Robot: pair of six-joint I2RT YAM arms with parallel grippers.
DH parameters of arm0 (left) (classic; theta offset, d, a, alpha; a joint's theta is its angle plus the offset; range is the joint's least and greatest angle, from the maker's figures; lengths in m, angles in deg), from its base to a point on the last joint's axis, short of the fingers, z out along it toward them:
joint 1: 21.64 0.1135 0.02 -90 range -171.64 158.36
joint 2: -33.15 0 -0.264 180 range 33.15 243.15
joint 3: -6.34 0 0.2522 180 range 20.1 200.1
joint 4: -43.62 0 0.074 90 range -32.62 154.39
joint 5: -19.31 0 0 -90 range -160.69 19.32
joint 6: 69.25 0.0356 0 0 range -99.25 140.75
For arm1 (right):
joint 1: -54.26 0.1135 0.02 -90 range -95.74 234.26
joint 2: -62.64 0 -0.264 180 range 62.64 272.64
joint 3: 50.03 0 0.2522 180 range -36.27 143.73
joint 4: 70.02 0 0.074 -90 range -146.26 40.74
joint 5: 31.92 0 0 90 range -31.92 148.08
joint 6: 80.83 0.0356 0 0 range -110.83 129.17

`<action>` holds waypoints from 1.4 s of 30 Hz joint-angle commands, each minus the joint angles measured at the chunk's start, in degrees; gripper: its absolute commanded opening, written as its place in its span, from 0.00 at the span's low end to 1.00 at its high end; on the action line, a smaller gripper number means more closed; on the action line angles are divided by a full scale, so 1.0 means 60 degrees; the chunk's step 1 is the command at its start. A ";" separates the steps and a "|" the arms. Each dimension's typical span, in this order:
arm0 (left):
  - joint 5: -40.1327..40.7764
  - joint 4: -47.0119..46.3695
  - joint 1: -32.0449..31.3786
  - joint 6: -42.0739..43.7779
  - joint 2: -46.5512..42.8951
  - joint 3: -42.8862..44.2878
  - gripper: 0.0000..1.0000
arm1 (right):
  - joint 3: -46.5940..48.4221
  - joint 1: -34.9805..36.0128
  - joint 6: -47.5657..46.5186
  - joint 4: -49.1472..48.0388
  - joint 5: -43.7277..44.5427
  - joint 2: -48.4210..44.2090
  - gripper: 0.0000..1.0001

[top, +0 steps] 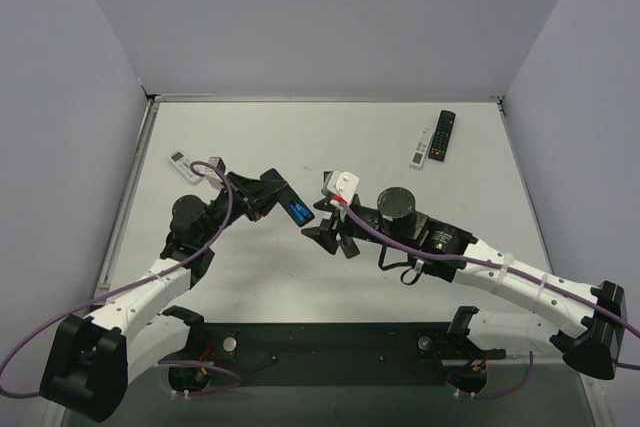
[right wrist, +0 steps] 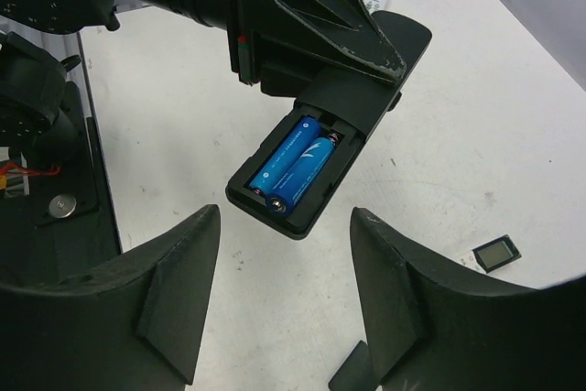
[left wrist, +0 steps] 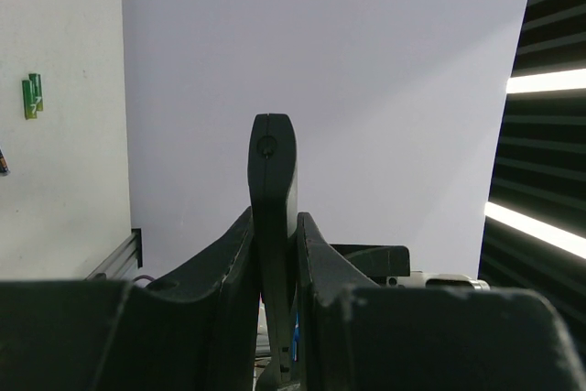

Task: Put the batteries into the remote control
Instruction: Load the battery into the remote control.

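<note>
White table, grey walls. We note left gripper clamping black remote, two blue batteries in its open bay; right gripper spread nearby.

Glossy batteries sit in matt plastic remote control.

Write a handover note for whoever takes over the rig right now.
Left gripper: shut on the remote, bay open.
Right gripper: open, empty, in front of the bay.
Done: two blue batteries in the bay, one not yet fully seated.
To do: press that one in, then close the bay; a small dark panel, probably the cover, lies on the table.
</note>
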 commanded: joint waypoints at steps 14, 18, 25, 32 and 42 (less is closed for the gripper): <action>-0.0680 0.0100 0.0166 0.1787 0.0176 0.0413 0.00 | 0.2820 -0.1287 0.2126 0.4055 -0.0801 -0.0117 0.76; -0.0506 0.0685 0.0166 0.2621 -0.0072 0.0560 0.00 | 0.3595 -0.1672 0.2350 0.4848 -0.1154 0.0074 0.59; -0.0271 0.1317 0.0166 0.3136 -0.0336 0.0531 0.00 | 0.4797 -0.1395 0.2483 0.6386 -0.1183 0.1213 0.53; -0.0037 0.1346 0.0152 0.3180 -0.0497 0.0385 0.00 | 0.5850 -0.0574 0.2584 0.7644 -0.0262 0.2314 0.37; 0.0300 0.1463 0.0137 0.3341 -0.0615 0.0209 0.00 | 0.6761 -0.0119 0.3156 0.8775 0.0413 0.3559 0.27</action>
